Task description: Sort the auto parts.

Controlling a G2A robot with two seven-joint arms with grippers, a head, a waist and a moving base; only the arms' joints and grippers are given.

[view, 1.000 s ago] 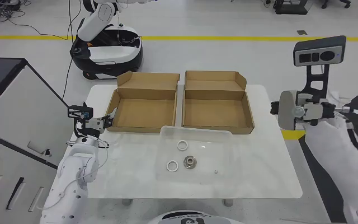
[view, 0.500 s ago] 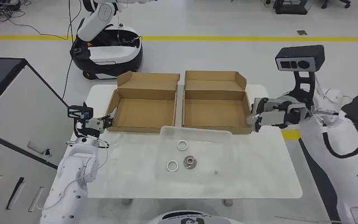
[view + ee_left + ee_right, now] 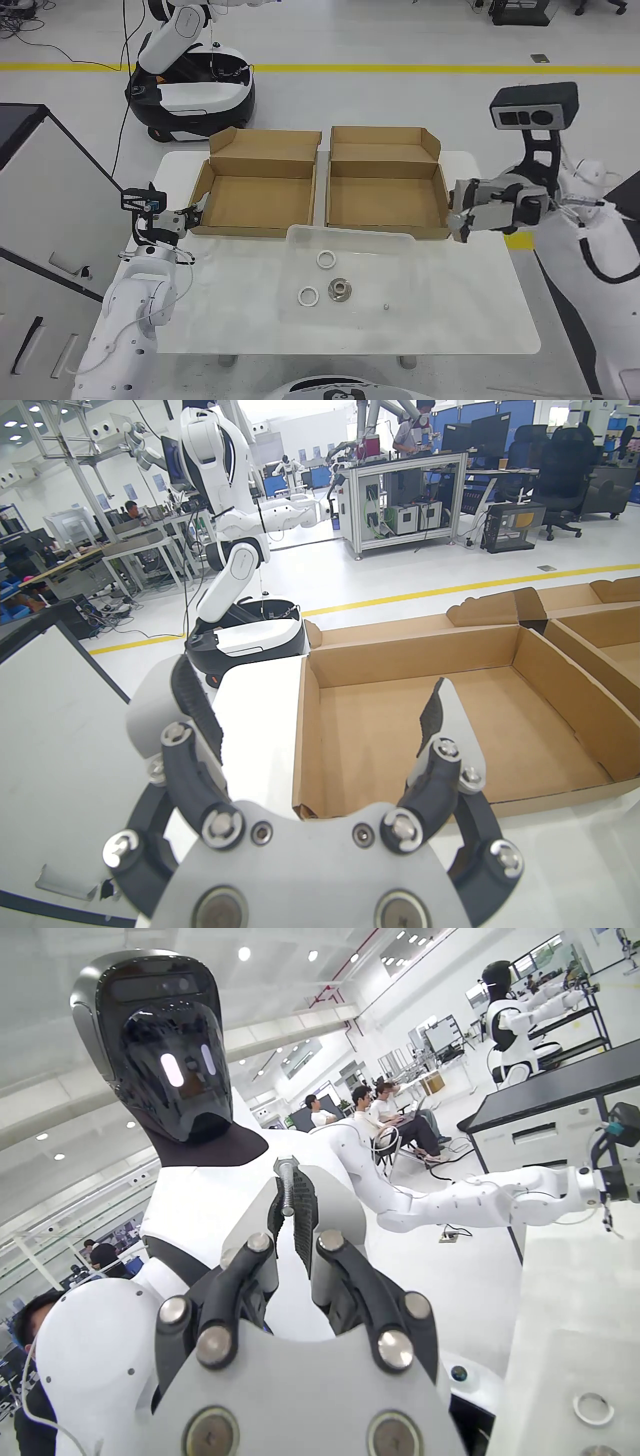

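**Auto parts on the sorting surface.** A white surface [image 3: 480,300] carries the job. A broad strip of it runs from the tray and boxes to the right edge, and a narrower band follows the near edge.

Two open-topped cardboard boxes sit side by side on the far half, a thin gap between them. The left box [image 3: 255,200] has its left wall close to the surface's left edge. The right box [image 3: 385,200] stands beside it, and both back flaps reach the far edge.

A clear tray [image 3: 350,233] lies just near of the boxes, centred right of the gap. Its far rim is hard up against both near walls, though whether it touches them cannot be told. Its near rim is hard to trace against the white.

The left gripper [image 3: 193,213] hangs over the narrow left margin, just beside the left box's left wall. Its fingers [image 3: 192,700] are spread wide with nothing between them.

The right gripper [image 3: 458,215] hovers off the right box's near right corner, above the wide right strip. Its fingers are closed on a threaded bolt [image 3: 285,1183]; the head stands clear of the fingertips and the lower end is lost between the pads.

In the tray, a flanged metal part [image 3: 341,291] lies near the middle. The near ring [image 3: 308,296] is just left of it and the far ring [image 3: 326,260] just beyond it. A speck [image 3: 386,307] to its right is too small to identify.
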